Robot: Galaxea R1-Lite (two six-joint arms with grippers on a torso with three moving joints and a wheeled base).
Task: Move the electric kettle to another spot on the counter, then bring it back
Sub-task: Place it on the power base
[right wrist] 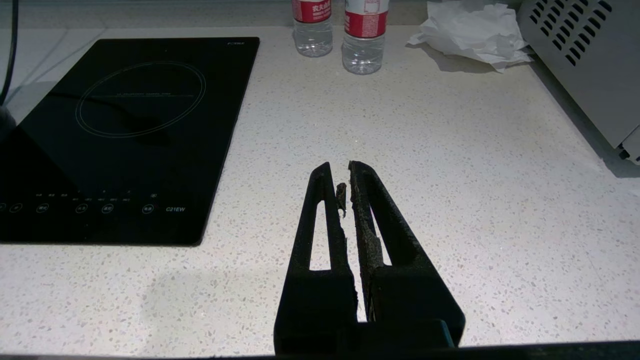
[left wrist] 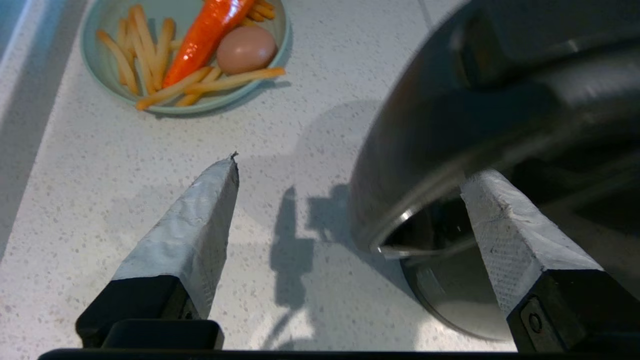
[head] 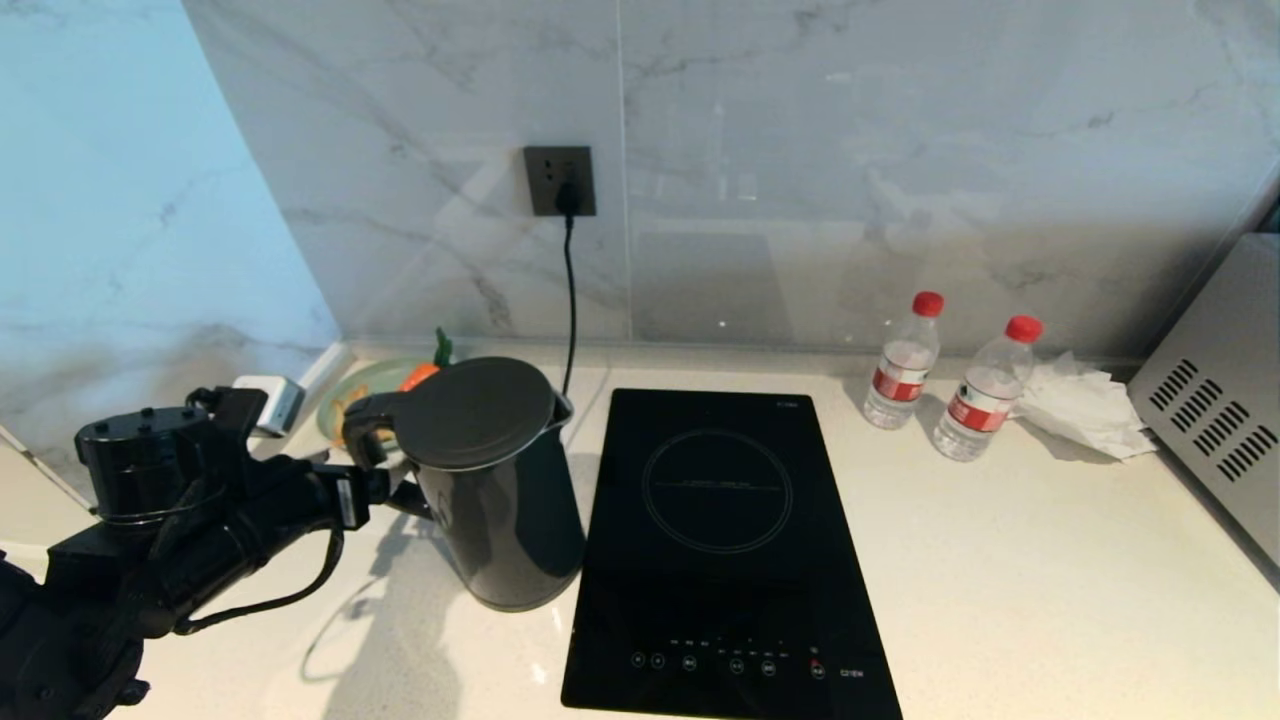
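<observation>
The electric kettle (head: 490, 480) stands upright on the counter (head: 1000, 560), just left of the black hob. Its lid is shut and its loop handle (head: 365, 430) points left. My left gripper (head: 400, 500) sits low beside that handle, its fingers mostly hidden by it. In the left wrist view the left gripper (left wrist: 356, 167) is open wide above the speckled counter (left wrist: 100, 175). The kettle (left wrist: 475, 100) looms by one taped finger (left wrist: 505, 235), and nothing is clamped. My right gripper (right wrist: 340, 172) is shut and empty, hanging over bare counter (right wrist: 450, 175) right of the hob.
The black induction hob (head: 715, 540) lies mid-counter. A green plate of food (left wrist: 185, 55) sits at the back left. A cord runs up to a wall socket (head: 560, 180). Two water bottles (head: 900, 365), crumpled tissue (head: 1085, 405) and a grey vented appliance (head: 1215, 410) stand at the right.
</observation>
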